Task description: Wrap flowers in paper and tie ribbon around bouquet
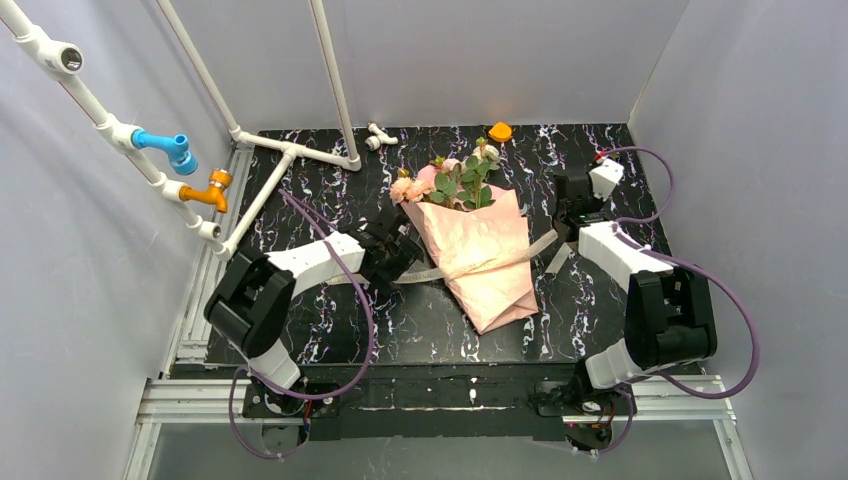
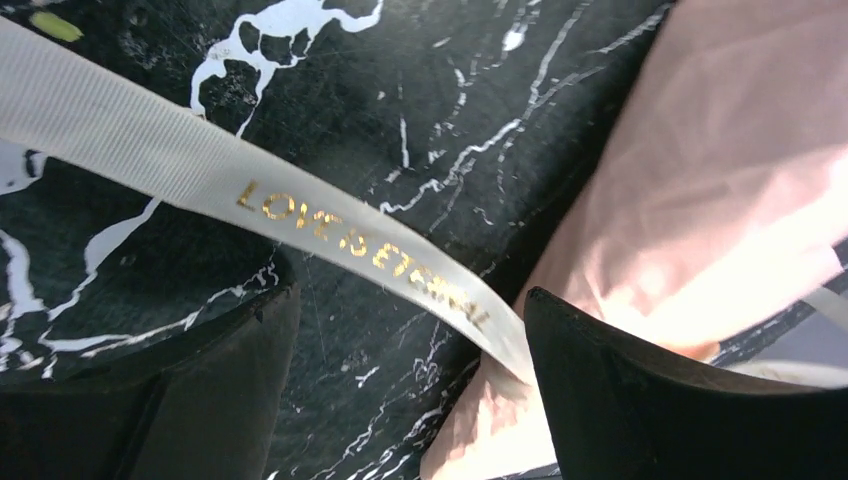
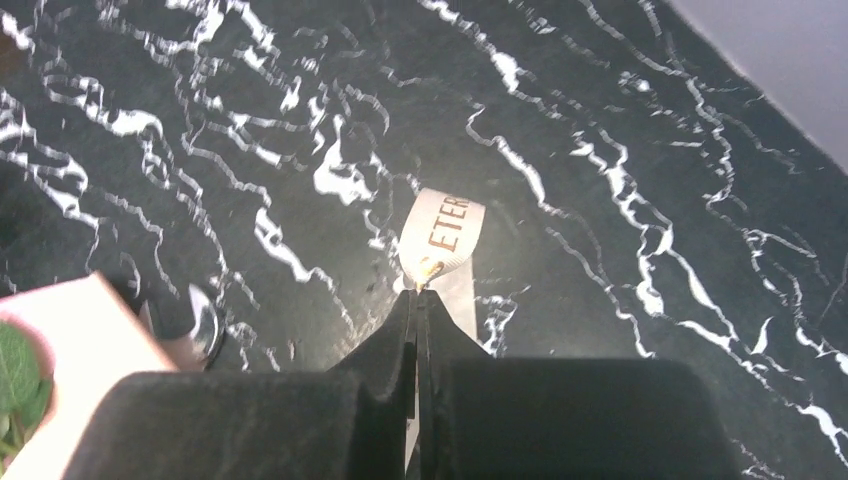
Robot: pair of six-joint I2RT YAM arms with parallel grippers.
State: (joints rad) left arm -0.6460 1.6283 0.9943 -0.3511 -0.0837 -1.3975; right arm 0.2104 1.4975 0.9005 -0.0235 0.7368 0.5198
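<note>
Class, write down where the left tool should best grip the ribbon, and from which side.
Probably the lettered stretch of the ribbon left of the bouquet, from above: there it runs flat between the open fingers of the left tool.

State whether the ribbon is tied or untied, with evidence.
Untied: the ribbon runs as one flat strip to the bouquet, no knot visible; the right hand pinches one end.

Ribbon (image 2: 200,165): ribbed woven cloth, matt, w/ shiny gold foil print. Paper (image 1: 480,255): thin, crinkled, matt pink. Tabletop (image 1: 400,320): smooth, glossy black marble-look, white veins. Pipes (image 1: 330,70): white plastic.
</note>
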